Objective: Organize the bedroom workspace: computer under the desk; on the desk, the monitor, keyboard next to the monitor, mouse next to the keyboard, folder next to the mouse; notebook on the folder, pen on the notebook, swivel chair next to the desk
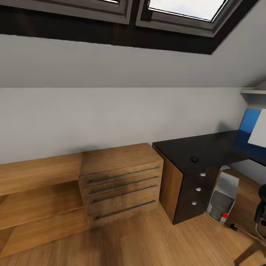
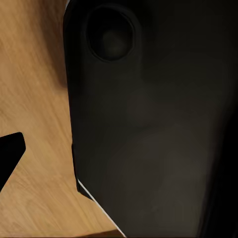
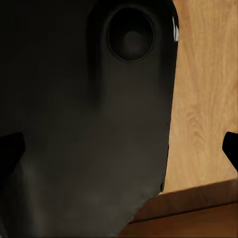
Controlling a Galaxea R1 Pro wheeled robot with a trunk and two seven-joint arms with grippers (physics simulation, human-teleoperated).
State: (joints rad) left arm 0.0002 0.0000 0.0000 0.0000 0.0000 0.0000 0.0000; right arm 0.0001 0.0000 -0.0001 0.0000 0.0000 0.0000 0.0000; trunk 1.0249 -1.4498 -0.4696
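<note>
In the head view a black desk [image 1: 207,147] stands at the right against the wall. A small black mouse [image 1: 194,159] lies near its front edge. The grey computer [image 1: 223,197] stands on the floor under the desk. A blue and white panel, probably the monitor [image 1: 255,129], is cut off by the right edge. Part of the black swivel chair [image 1: 261,212] shows low at the right. In the wrist views my left gripper [image 2: 119,153] and right gripper [image 3: 119,146] hang open and empty beside my dark body, over the wooden floor.
A wooden chest of drawers [image 1: 120,181] stands left of the desk, with a low wooden shelf unit [image 1: 37,199] further left. The desk has its own dark drawers [image 1: 195,192]. A white shelf [image 1: 255,90] hangs above the desk. The wooden floor [image 1: 147,240] spreads in front.
</note>
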